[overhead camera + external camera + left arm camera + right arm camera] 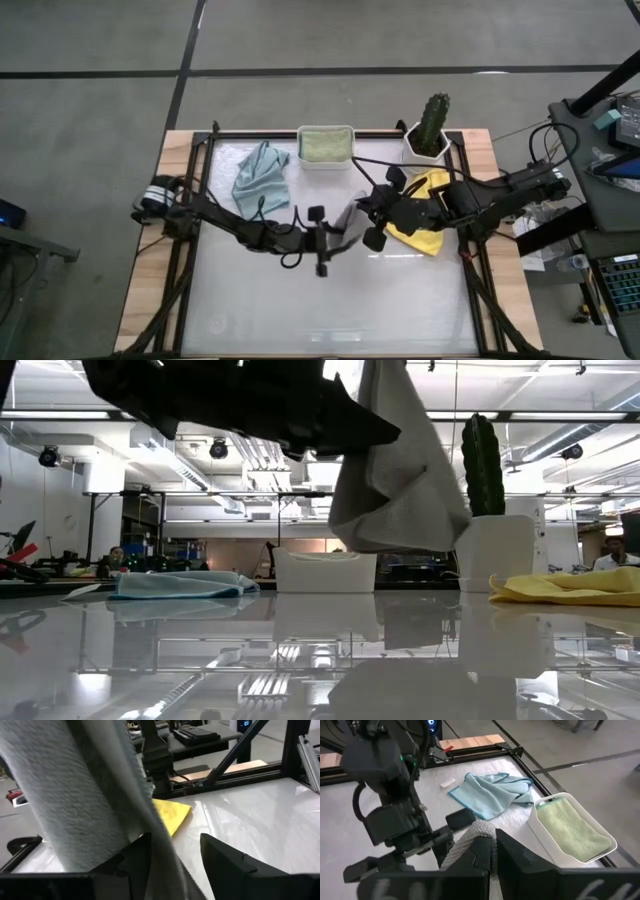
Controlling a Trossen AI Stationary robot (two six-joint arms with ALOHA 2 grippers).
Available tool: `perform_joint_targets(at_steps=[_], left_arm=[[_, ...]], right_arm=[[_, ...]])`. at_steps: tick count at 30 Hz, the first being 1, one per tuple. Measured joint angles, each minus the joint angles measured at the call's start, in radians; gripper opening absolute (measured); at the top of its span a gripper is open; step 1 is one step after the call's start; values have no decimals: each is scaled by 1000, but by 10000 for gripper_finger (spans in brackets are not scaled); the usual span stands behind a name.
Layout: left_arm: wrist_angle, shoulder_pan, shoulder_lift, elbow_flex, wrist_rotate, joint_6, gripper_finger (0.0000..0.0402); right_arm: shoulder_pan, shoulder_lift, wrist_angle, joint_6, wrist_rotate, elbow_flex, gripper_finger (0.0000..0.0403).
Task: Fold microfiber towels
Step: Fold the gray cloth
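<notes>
Right claw (487, 851) pinches grey towel (400, 470); low view: airborne
</notes>
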Motion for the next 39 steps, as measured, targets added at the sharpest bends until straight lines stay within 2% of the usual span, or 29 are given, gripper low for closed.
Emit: perform_joint_targets(at_steps=[4, 7, 9, 12, 14, 18, 21, 25, 28, 32, 36, 39], left_arm=[[21, 4, 33, 9, 0, -1, 151], [21, 5, 43, 12, 0, 1, 128], [19, 6, 45, 12, 0, 1, 100], [9, 7, 42, 11, 0, 1, 34], [-6, 7, 37, 12, 0, 0, 10], [-32, -7, -5, 10, 0, -1, 2], [-125, -21, -64, 10, 1, -16, 1], [-325, -42, -179, 16, 5, -59, 0], [-505, -53, -277, 29, 23, -123, 0], [-699, -57, -390, 44, 95, -183, 0], [-779, -59, -484, 56, 167, -190, 0], [-809, -59, -552, 70, 222, -192, 0]], right_arm=[[0, 0, 0, -8, 0, 0, 9], [0, 0, 0, -16, 0, 0, 9], [0, 0, -1, -18, -1, 0, 9], [0, 0, -1, -28, -1, 0, 9], [0, 0, -2, -29, -2, 0, 9], [0, -2, -8, -32, -15, 0, 9], [0, -8, -17, -30, -48, 0, 9], [0, -10, -72, 12, -150, 5, 9], [0, -9, -127, 31, -275, 14, 9], [0, -10, -172, 39, -419, 38, 9], [1, -10, -220, 27, -451, 73, 9], [0, -9, -291, -10, -515, 107, 9]])
